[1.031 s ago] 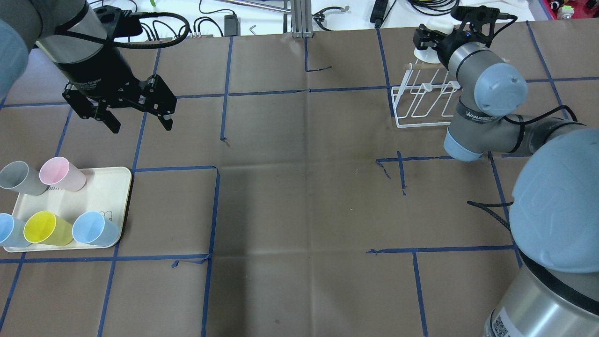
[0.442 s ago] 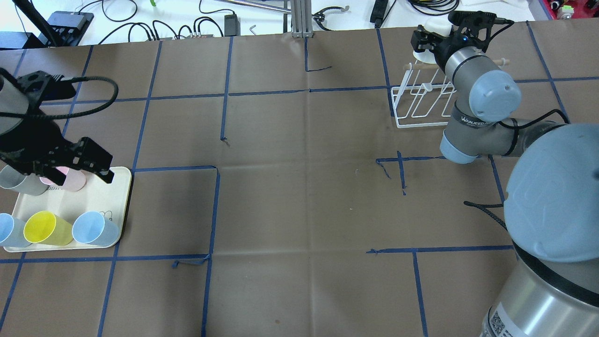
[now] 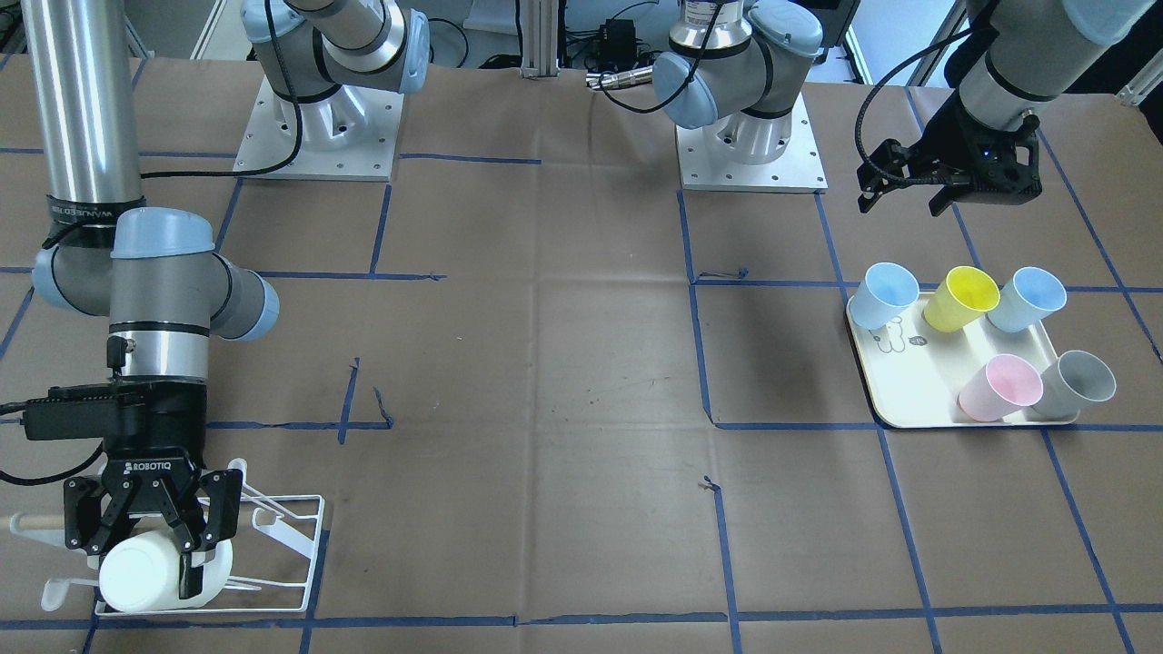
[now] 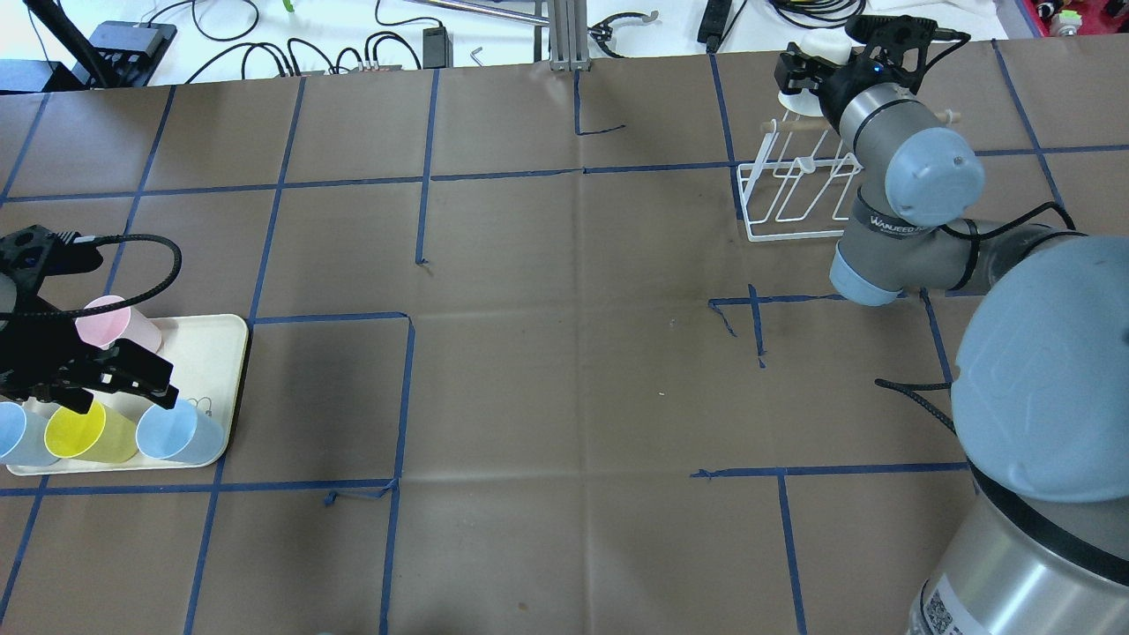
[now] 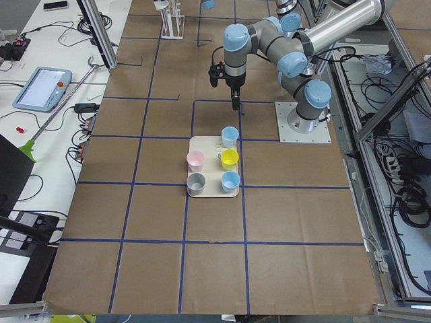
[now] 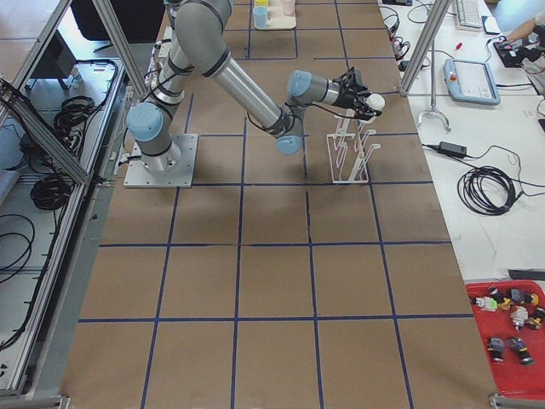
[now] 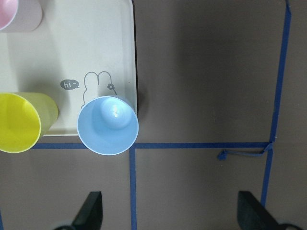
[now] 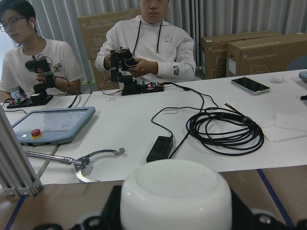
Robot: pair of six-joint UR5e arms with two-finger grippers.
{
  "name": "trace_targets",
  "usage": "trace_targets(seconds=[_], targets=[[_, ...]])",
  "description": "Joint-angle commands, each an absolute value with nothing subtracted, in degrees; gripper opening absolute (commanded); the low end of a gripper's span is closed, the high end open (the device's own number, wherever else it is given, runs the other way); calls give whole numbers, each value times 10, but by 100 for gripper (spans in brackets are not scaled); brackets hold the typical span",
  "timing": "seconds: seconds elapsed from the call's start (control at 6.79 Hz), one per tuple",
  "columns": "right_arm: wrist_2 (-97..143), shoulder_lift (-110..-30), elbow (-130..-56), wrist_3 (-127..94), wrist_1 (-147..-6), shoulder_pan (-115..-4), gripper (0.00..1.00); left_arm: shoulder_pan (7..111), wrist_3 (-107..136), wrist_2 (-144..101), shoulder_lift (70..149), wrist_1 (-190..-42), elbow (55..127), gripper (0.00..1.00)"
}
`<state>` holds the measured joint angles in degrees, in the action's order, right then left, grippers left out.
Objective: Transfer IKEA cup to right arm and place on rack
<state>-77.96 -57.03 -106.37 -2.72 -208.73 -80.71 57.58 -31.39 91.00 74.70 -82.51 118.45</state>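
My right gripper is shut on a white cup, held on its side over the back end of the white wire rack. The overhead view shows the same gripper, cup and rack at the table's far right. In the right wrist view the cup's base fills the lower middle between the jaws. My left gripper is open and empty. It hangs just beside the cream tray. The left wrist view shows a light-blue cup just ahead of the open fingertips.
The tray holds two light-blue cups, a yellow cup, a pink cup and a grey cup. Cables and tools lie on the white bench behind the table. Two operators sit beyond it.
My left arm has swung from the far left of the table toward the front, to just beside the tray's cups, its gripper still open. The right gripper and white cup have barely moved.
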Motion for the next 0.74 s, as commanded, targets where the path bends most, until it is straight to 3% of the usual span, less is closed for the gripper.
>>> trace_targets(seconds=[0.0, 0.59], targets=[[-780, -568, -1061, -27, -2087, -808, 12, 569, -318, 913, 766, -796, 1202, 99], [-779, -554, -1049, -28, -2089, -809, 12, 569, -315, 927, 832, -594, 1308, 97]])
